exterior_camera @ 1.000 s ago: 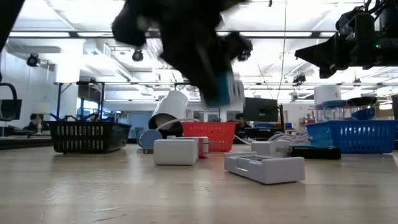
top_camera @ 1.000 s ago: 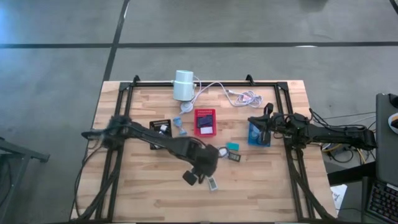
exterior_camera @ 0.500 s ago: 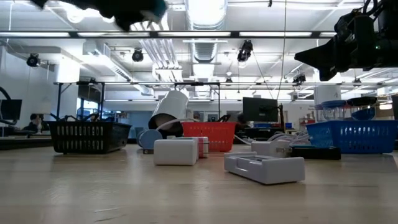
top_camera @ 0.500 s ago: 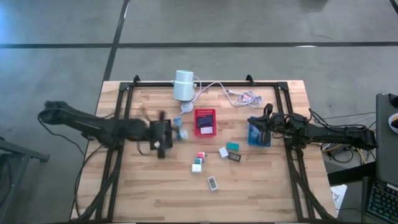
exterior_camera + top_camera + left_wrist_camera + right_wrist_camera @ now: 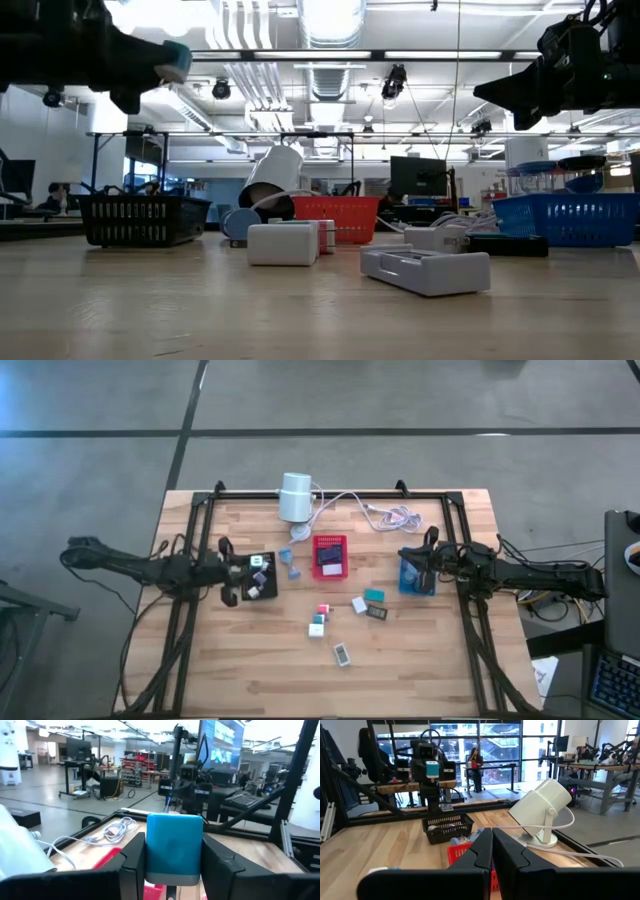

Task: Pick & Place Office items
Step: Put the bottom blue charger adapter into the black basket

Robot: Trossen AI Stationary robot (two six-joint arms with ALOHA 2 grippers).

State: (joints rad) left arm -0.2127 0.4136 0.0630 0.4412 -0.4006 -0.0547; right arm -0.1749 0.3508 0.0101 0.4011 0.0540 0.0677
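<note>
My left gripper (image 5: 235, 570) hangs level by the left edge of the black tray (image 5: 262, 588), shut on a teal block (image 5: 174, 847), which also shows in the low view (image 5: 175, 60) and the right wrist view (image 5: 432, 769). My right gripper (image 5: 405, 557) waits shut beside the blue tray (image 5: 418, 582). Several small office items lie flat on the table's middle: a pink-and-white piece (image 5: 322, 610), a white block (image 5: 359, 604), a teal piece (image 5: 374, 595) and a white piece (image 5: 342, 654). The red tray (image 5: 329, 556) stands between the other two. My left gripper pinches the teal block by its two opposite sides (image 5: 150, 851) between the two fingers (image 5: 131, 857). The fingers lie level and point toward the table's right side. The block is lifted clear, well above the table, with a broad face turned back to the wrist.
A white cylinder (image 5: 295, 497) with a white cable (image 5: 385, 513) stands at the far edge. Two small blue pieces (image 5: 289, 563) lie between the black and red trays. Dark frame rails (image 5: 190, 610) run along both sides. Bare wood spreads along the near edge.
My left gripper has drawn back from the loose items at the table's middle toward the left edge, past the black tray, carrying the teal block. It has tipped from pointing down to level and rolled. The block is lifted clear of the table.
</note>
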